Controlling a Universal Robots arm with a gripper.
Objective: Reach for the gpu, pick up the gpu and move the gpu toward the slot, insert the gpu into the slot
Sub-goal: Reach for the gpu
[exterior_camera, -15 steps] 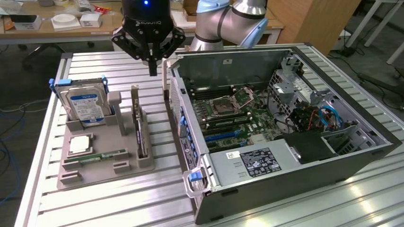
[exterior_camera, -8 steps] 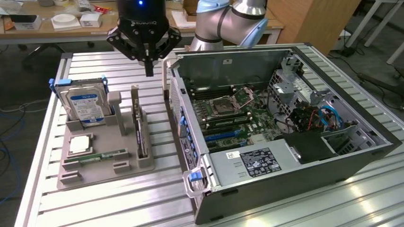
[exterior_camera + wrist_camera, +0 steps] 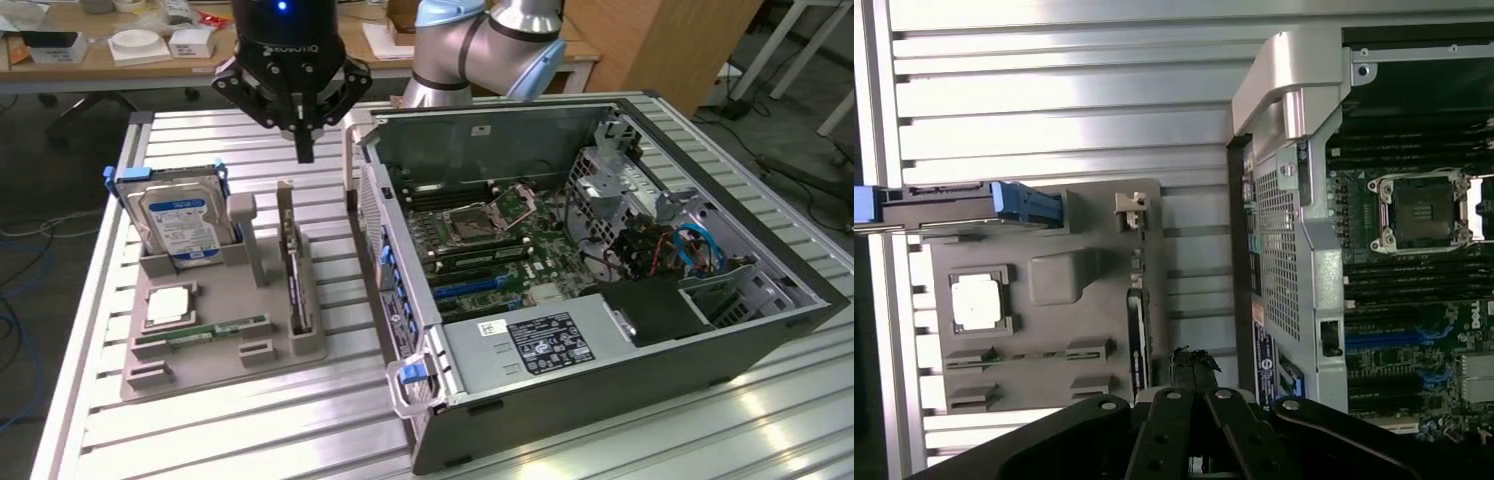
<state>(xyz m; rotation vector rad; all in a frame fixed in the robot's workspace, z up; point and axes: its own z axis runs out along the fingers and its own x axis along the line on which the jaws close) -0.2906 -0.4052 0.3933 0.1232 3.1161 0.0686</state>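
Gripper (image 3: 304,150) hangs clenched and empty above the gpu (image 3: 296,290), which stands on edge in the grey tray (image 3: 200,368).

slatted metal worktable (image 3: 240,430), pale silver ribs running lengthwise, bright glare patches (image 3: 747,410) near exterior view's lower right. behind it, long wooden desk (image 3: 80,72) cluttered with small white boxes (image 3: 140,45) and papers. light wooden cabinet (image 3: 667,45) toward exterior view's upper right, white furniture legs (image 3: 801,30) beside it. grey floor (image 3: 787,130) with black cables (image 3: 801,172); blue cable (image 3: 11,330) loops on floor at exterior view's left. even indoor light.
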